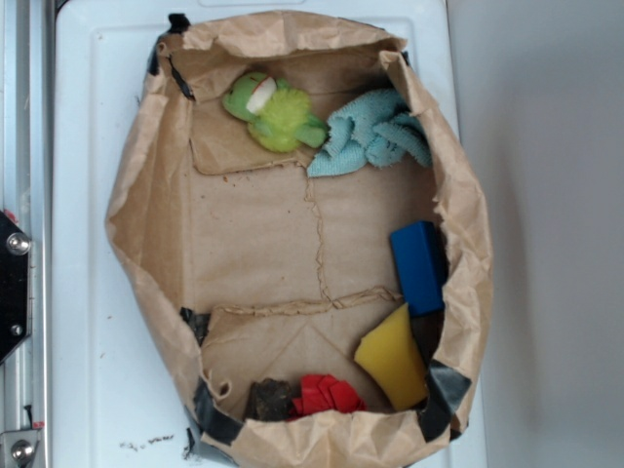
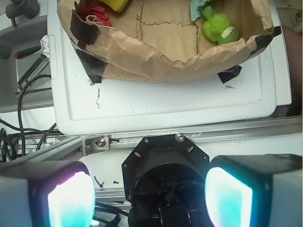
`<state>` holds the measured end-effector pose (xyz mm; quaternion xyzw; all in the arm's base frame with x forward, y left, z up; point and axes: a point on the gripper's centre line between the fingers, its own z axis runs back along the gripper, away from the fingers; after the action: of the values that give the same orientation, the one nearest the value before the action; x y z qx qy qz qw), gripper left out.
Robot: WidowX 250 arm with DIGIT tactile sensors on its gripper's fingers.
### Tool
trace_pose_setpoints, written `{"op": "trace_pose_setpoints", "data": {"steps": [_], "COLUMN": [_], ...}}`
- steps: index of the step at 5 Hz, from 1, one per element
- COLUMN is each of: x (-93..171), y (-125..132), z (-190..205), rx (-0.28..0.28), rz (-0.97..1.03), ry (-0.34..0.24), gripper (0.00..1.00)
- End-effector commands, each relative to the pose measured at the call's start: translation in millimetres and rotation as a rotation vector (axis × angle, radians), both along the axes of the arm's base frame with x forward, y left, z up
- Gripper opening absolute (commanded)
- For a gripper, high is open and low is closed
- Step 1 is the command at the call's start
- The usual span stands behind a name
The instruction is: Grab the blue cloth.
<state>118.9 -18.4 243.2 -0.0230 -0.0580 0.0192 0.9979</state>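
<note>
Approach step, nothing grasped yet. Gripper (image 2: 149, 189) sits wide apart and empty, back over the rail, well short of the paper bag (image 2: 165, 56) on the white tray (image 2: 156, 104). Blue cloth (image 1: 370, 134) lies bunched at the bag's far wall from the gripper, just beside the green plush toy (image 1: 273, 112), probably touching it; wrist view shows only a corner of the cloth. Next move: reach ahead over the near bag rim, centre over the cloth's folds away from the plush, then descend and close. Dark blue block (image 1: 419, 265) is well apart, no conflict.
</note>
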Motion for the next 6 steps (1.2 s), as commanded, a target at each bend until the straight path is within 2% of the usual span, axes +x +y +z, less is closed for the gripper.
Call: {"op": "trace_pose_setpoints", "data": {"steps": [1,2,4,6], "x": [0,44,91,134], "y": [0,-2,19,55], "z": [0,-10,-21,-60], "rx": [0.0,-0.002,-0.043,0.002], "rz": [0.0,0.03,0.013,0.022], "ry": [0.0,-0.025,-0.053,-0.117], "gripper": [1.0,1.0,1.0,1.0]}}
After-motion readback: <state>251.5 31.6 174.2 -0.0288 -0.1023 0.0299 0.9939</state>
